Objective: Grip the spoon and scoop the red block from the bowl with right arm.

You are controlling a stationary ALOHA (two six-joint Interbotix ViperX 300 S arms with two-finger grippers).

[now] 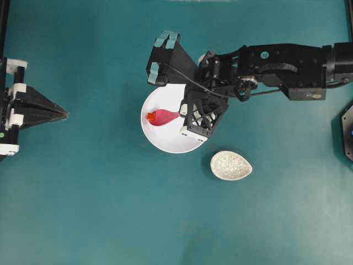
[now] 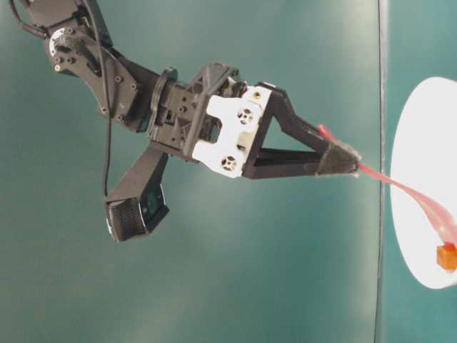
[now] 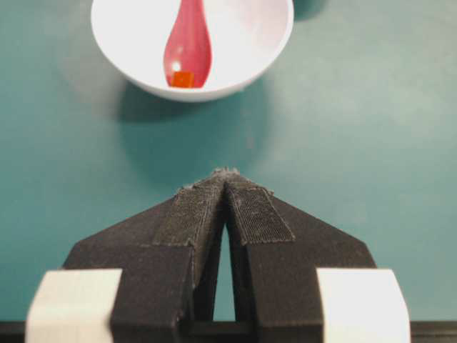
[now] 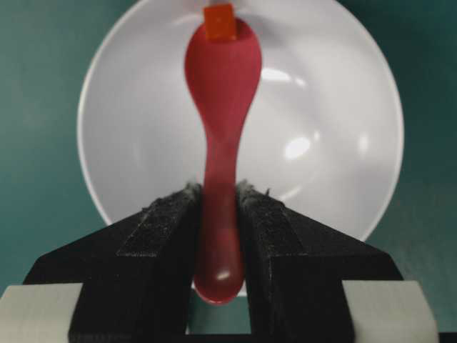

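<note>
The white bowl stands mid-table. My right gripper hangs over its right side, shut on the handle of the pink-red spoon. The right wrist view shows the handle pinched between both pads, with the spoon reaching across the bowl. The red block sits at the scoop's far tip. Whether it rests in the scoop or against it, I cannot tell. From table level the spoon slopes down from the gripper to the block. My left gripper is shut and holds nothing, well left of the bowl.
A small oval speckled dish lies just right of and below the bowl. The right arm stretches in from the right edge above it. A black fixture sits at the right edge.
</note>
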